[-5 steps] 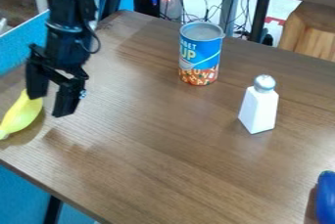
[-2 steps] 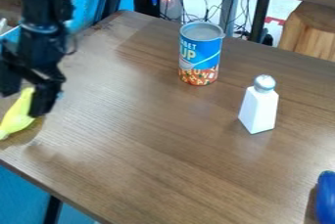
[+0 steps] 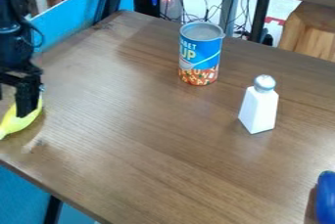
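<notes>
At the left edge of the camera view hangs the black gripper point(image 3: 13, 100), its fingers spread apart and the left one cut off by the frame. A yellow banana-like object point(image 3: 18, 121) lies on the table just beneath it, its upper end partly hidden behind the right finger. Whether they touch, I cannot tell. A blue soup can point(image 3: 200, 54) stands upright toward the back of the table. To its right and nearer the camera is a white shaker point(image 3: 259, 105) with a grey top, also upright. A dark blue object point(image 3: 325, 198) lies partly in view at the lower right edge.
The brown wooden table point(image 3: 157, 145) has its front left edge running down to the bottom of the view. Beyond its left side is a blue panel point(image 3: 68, 20). A wooden stool point(image 3: 311, 32) and cables are behind the table.
The arm and gripper have moved left, from right of the yellow object to over its upper end. The yellow object, can, shaker and dark blue object have stayed put.
</notes>
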Motion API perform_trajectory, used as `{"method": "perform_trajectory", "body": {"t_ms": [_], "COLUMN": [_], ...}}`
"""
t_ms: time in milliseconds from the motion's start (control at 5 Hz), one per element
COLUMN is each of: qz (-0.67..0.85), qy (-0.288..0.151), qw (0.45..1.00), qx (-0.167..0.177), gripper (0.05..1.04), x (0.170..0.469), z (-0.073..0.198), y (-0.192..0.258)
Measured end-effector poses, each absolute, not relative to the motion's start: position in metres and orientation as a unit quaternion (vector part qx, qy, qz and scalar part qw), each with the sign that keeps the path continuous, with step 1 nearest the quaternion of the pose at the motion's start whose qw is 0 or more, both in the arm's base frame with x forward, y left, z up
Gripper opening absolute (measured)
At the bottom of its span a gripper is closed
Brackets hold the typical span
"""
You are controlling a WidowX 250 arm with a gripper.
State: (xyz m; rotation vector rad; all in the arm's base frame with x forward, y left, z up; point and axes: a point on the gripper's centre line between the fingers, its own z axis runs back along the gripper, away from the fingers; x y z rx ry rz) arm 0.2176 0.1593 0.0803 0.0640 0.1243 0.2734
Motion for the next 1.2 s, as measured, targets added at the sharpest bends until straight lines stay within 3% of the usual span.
{"method": "perform_trajectory", "body": {"t_ms": [400,600,1000,1200], "qz": [0.139,0.136,0.114,0.039], "qy": [0.047,0.057,0.073,0.097], "qw": [0.989,0.989,0.99,0.995], "qx": [-0.014,-0.021,-0.035,0.003], "gripper": [0.952,0.636,0.588,0.588], "x": [0.224,0.226,0.226,0.232], "z": [0.07,0.061,0.07,0.077], "y": [0.153,0.153,0.151,0.133]}}
